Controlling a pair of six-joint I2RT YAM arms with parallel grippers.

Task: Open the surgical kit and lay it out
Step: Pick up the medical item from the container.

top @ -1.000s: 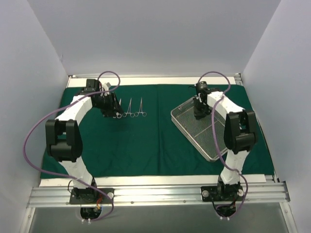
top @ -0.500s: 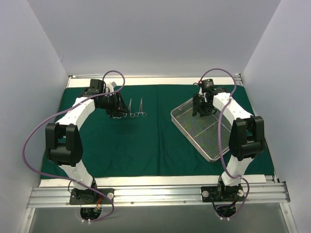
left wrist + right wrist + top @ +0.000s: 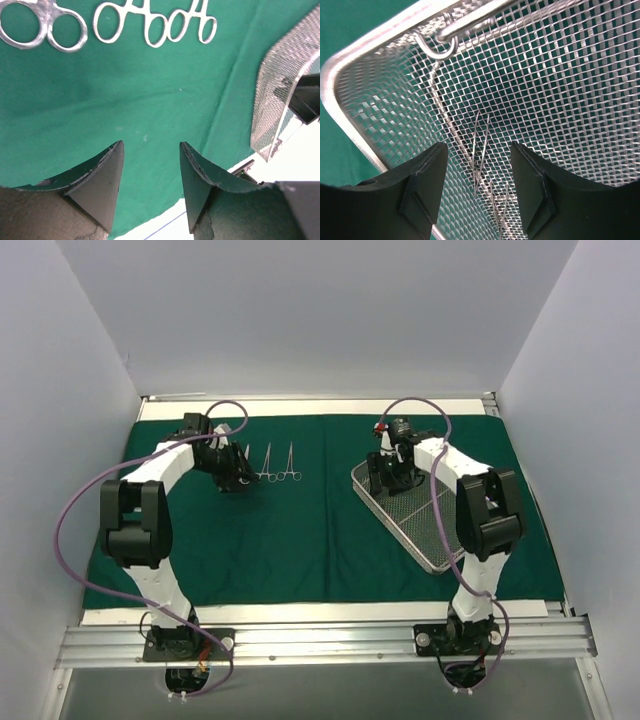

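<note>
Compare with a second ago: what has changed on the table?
The right gripper swung left to the far-left corner of the tray; its jaws stand open and empty above the mesh. The left gripper barely shifted. The tray, cloth and laid-out instruments stayed put.

Dark green drape (image 3: 320, 530): unfolded, spread flat across the table. Silver wire-mesh tray (image 3: 425, 530): rectangular, upright, set askew on the drape's right half. Three silver scissor-handled instruments (image 3: 291, 462): side by side, far left of the drape, ring handles toward the near edge.
</note>
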